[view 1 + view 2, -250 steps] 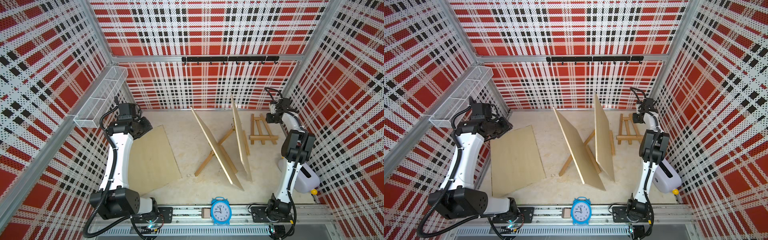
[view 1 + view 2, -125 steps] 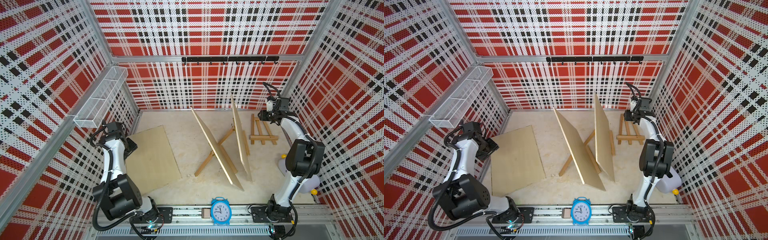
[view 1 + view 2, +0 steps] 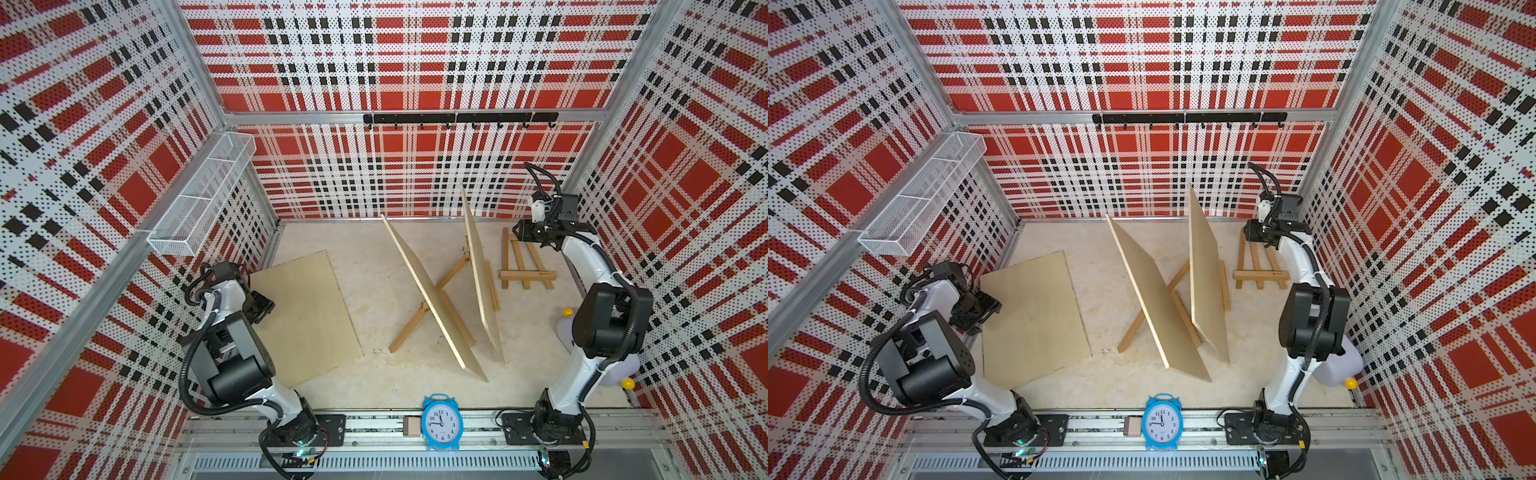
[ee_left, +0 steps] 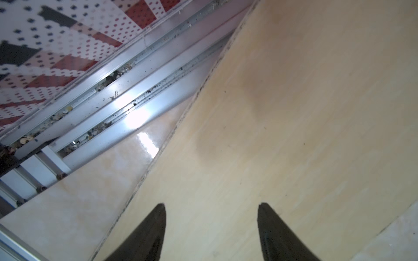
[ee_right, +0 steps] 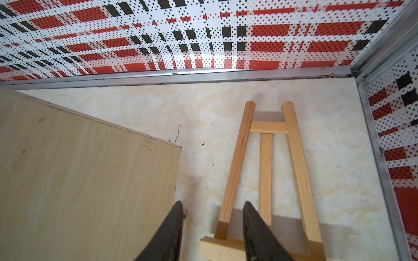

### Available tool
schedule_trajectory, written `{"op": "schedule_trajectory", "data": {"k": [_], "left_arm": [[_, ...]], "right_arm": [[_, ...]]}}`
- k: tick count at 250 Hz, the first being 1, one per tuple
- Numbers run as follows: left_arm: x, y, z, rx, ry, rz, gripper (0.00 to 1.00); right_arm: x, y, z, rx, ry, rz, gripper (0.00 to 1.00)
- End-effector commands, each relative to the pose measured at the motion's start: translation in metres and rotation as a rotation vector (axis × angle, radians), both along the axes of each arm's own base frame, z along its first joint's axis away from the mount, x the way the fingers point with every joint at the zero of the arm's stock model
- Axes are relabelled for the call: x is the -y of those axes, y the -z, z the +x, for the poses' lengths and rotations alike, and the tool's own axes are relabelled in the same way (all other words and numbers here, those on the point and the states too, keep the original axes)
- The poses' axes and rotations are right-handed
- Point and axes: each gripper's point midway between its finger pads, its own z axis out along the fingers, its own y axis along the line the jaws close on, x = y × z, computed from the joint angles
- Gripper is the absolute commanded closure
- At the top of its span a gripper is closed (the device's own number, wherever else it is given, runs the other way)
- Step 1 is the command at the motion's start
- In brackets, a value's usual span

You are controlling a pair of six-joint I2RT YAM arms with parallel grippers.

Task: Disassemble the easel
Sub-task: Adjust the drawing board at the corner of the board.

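Status of the easel disassembly.

Done, as it lies now:
- flat board (image 3: 1034,316) lies face-down at the left of the bench (image 3: 365,257), off any frame.
- flat easel (image 3: 528,274) lies on the bench at the far right, carrying no board.

Left to do:
- middle board (image 3: 1154,291) leans tilted on a standing easel (image 3: 1131,333) in the centre.
- right board (image 3: 1204,282) leans just right of it on a second frame (mostly hidden behind the board, only one strip shows).
- Both boards must come off and both frames must be laid down. My judgement is that the task is under half done.

Arms:
- left fingers (image 4: 149,232) are apart with nothing between them. They hover over the flat board near its left edge and do not grip it.
- right fingers (image 5: 169,230) are apart and empty at the far right. They hang above bare bench between the right board's far corner and the flat easel. Contact with either can't be confirmed.
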Motion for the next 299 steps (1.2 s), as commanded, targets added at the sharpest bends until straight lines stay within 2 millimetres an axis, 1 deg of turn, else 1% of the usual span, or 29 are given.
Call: {"op": "schedule_trajectory", "data": {"k": [1,27,63,96,112,146,176,192,226,252,299], "left_arm": [[-0.014,0.010,0.003,-0.021,0.046,0.041,0.30],[-0.021,0.016,0.005,-0.048,0.113,0.077,0.30],[-0.028,0.021,0.006,-0.059,0.127,0.121,0.30],[-0.034,0.022,0.013,-0.028,0.127,0.151,0.30],[-0.035,0.025,0.016,-0.026,0.155,0.151,0.30],[-0.036,0.042,0.020,-0.039,0.169,0.106,0.30],[-0.033,0.054,0.029,-0.012,0.175,0.073,0.31],[-0.033,0.059,0.033,0.000,0.169,0.065,0.31],[-0.032,0.061,0.042,0.020,0.171,0.052,0.32],[-0.027,0.059,0.056,0.029,0.202,0.061,0.33],[-0.007,0.061,0.088,0.040,0.275,0.064,0.33]], "right_arm": [[0.001,-0.029,0.000,0.064,0.003,-0.016,0.54],[0.002,-0.029,-0.001,0.061,0.014,-0.008,0.54],[0.002,-0.028,-0.001,0.054,0.027,0.007,0.54],[0.002,-0.032,-0.003,0.061,0.033,0.010,0.54],[0.003,-0.032,-0.004,0.060,0.040,0.007,0.54],[0.006,-0.033,-0.007,0.060,0.053,-0.004,0.54],[0.008,-0.036,-0.011,0.061,0.062,-0.023,0.54],[0.010,-0.041,-0.013,0.068,0.065,-0.036,0.54],[0.013,-0.045,-0.016,0.068,0.071,-0.058,0.54],[0.013,-0.045,-0.018,0.066,0.078,-0.060,0.54],[0.013,-0.044,-0.023,0.059,0.082,-0.059,0.54]]}}
